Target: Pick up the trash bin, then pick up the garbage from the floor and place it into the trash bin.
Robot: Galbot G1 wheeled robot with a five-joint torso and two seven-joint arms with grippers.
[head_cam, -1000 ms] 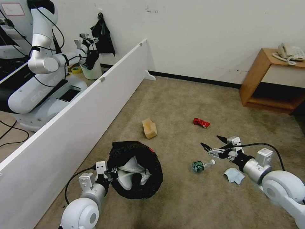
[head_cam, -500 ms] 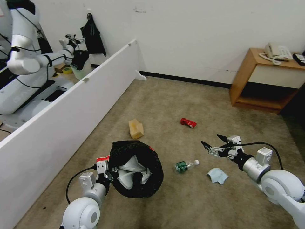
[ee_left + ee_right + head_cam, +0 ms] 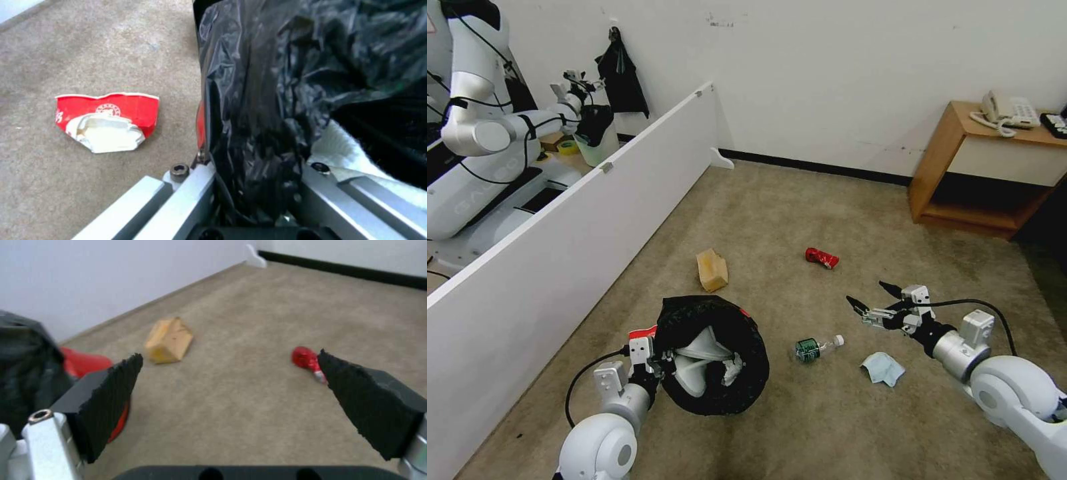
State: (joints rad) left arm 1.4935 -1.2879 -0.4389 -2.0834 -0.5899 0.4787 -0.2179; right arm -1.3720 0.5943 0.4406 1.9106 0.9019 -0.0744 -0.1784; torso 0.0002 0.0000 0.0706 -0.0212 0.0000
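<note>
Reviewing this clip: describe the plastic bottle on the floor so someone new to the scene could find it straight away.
Start at the black-lined trash bin held low over the carpet by the left end effector. On the carpet just to its right lies the bottle, with a light blue cloth further right. It is the only clear item, on its side, with a green label and white cap.

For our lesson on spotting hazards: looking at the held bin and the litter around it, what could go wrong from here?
1. The trash bin hangs tilted from the left tool, clamped on its liner rim; the slippers inside could slide out.
2. The flattened paper cup lies beside the bin and may be missed.
3. The open right tool hovers near the bottle, which could roll.
</note>
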